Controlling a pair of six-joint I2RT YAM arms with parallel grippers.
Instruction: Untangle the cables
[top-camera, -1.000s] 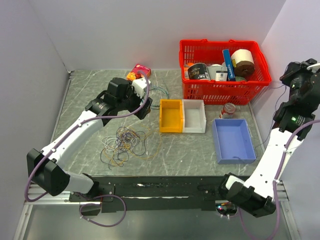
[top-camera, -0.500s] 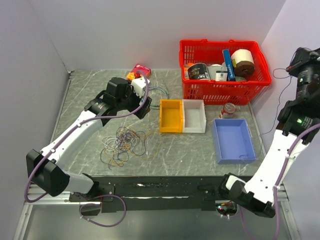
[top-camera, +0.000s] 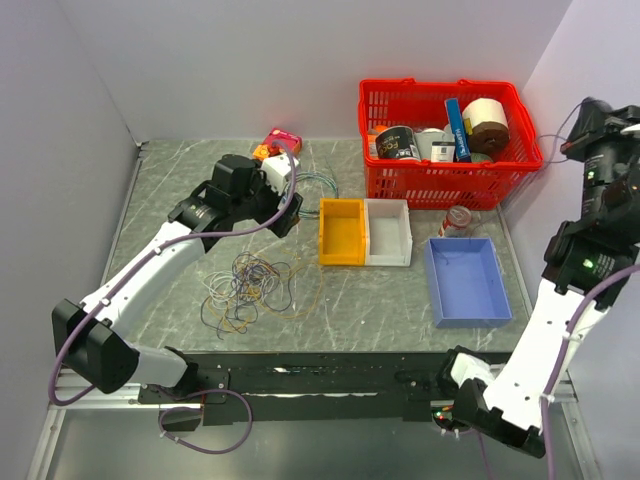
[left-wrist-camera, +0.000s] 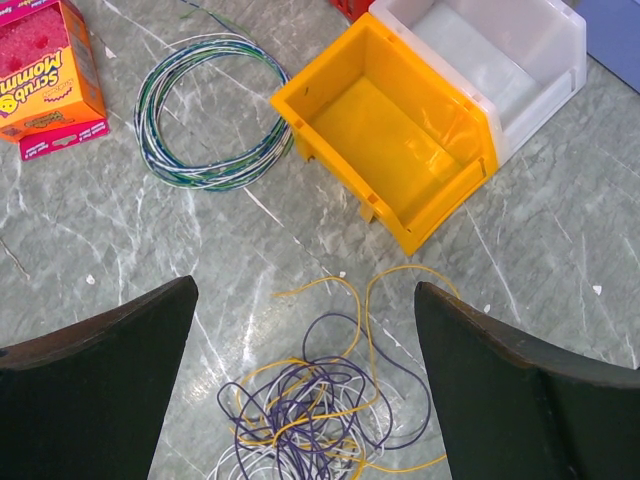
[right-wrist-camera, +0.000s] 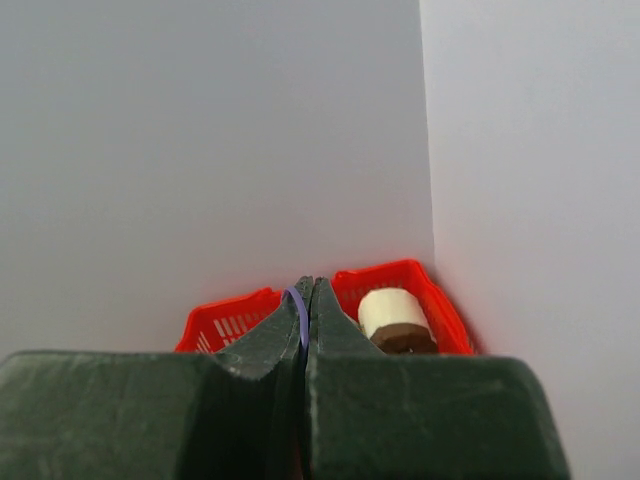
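Left wrist view: the left tool (left-wrist-camera: 305, 290) hangs over the surface (left-wrist-camera: 120, 250) with its jaws spread wide and nothing between them; the cables (left-wrist-camera: 320, 410) lie directly below, a loose bunch of yellow, purple and white strands, with one yellow loop trailing toward the yellow bin (left-wrist-camera: 400, 140). Right wrist view: the right tool (right-wrist-camera: 305, 285) is raised high near the red basket (right-wrist-camera: 400, 285), jaws pressed together on a purple strand (right-wrist-camera: 298, 312), judged to be one wire of the bunch.

Procedure, as judged: lower the left tool onto an outlying loop, not the dense centre; close on one strand only; draw it away from the right tool's side so the knot opens rather than tightens.

Clearances: the blue-green coil (left-wrist-camera: 210, 115) and the sponge box (left-wrist-camera: 45, 75) lie beyond the bunch, apart from it; keep loose strands off both. The yellow bin's near corner is close to the trailing loop; avoid snagging there. In the top external view, bare surface lies left of the bunch and between it and the blue tray (top-camera: 467, 280); the surface's near edge is close to the bunch.
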